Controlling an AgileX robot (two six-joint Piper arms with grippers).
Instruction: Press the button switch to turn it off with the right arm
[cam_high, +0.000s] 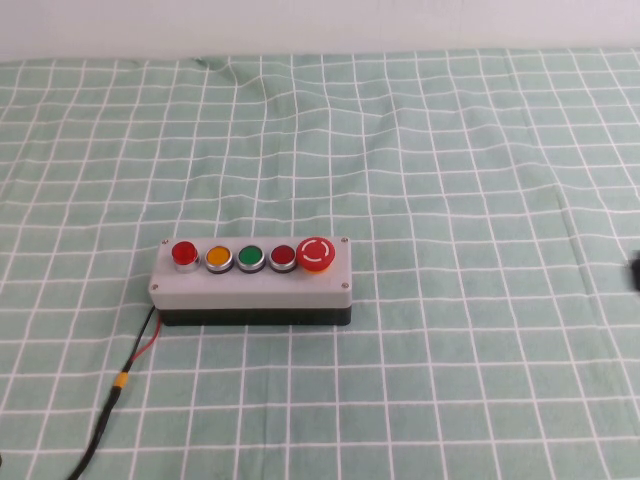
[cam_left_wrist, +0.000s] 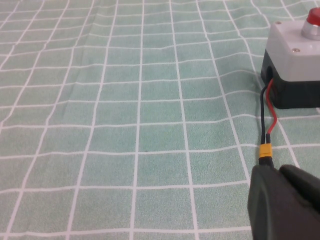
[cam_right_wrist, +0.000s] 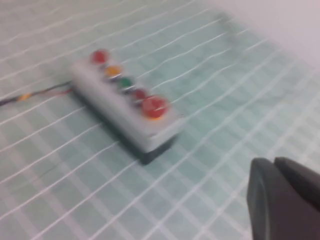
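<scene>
Surface: green cloth with a white grid (cam_high: 450, 200) covers it; the cloth shows shallow wrinkles toward the far edge.
Box: grey box on a black base (cam_high: 250, 285), left of centre in the high view, long side facing the robot.
Button row, robot's left to right: button switch (cam_high: 185, 254), orange button (cam_high: 218, 257), green button (cam_high: 250, 257), darker red button (cam_high: 282, 257), big red mushroom button (cam_high: 315, 253).
Button switch: bright red, silver ring, sits at the box's left end; nothing touches it.
Cable: red and black wires (cam_high: 143, 345) leave the box's left end, pass a yellow connector (cam_high: 119, 380) and run toward the near edge.
Left tool (cam_left_wrist: 285, 205): low over the cloth, near the yellow connector, well clear of the box; fingers pressed together.
Right tool (cam_right_wrist: 285, 200): off to the box's right, well apart from it, a dark sliver at the high view's right edge; fingers pressed together.
</scene>
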